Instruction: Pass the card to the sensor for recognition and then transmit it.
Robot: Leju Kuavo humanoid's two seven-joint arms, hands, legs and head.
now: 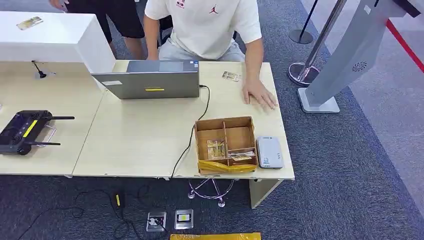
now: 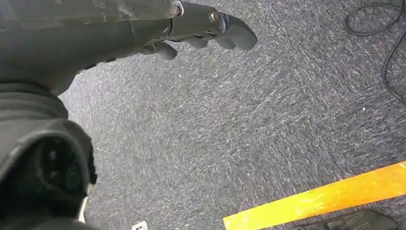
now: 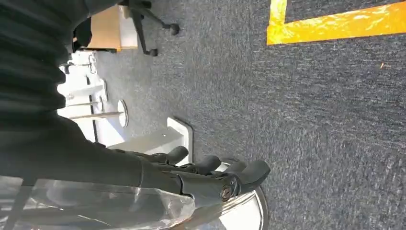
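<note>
Both hands low over carpet, left hand [image 2: 201, 33] and right hand [image 3: 210, 175] loosely spread, holding nothing | cards [image 1: 216, 149] waiting in wooden box [image 1: 226, 126] at table [image 1: 140, 140] edge | sensor [image 1: 269, 152] just beside, within short reach | pickup not yet begun

Even, bright overhead indoor light across table [image 1: 140, 135]; soft, short shadows beneath its front edge. Head view sharp, mild softness toward corners. Wrist views: carpet crisp, close dark hand covers blurred; glare on yellow floor tape [image 3: 335, 21].
</note>
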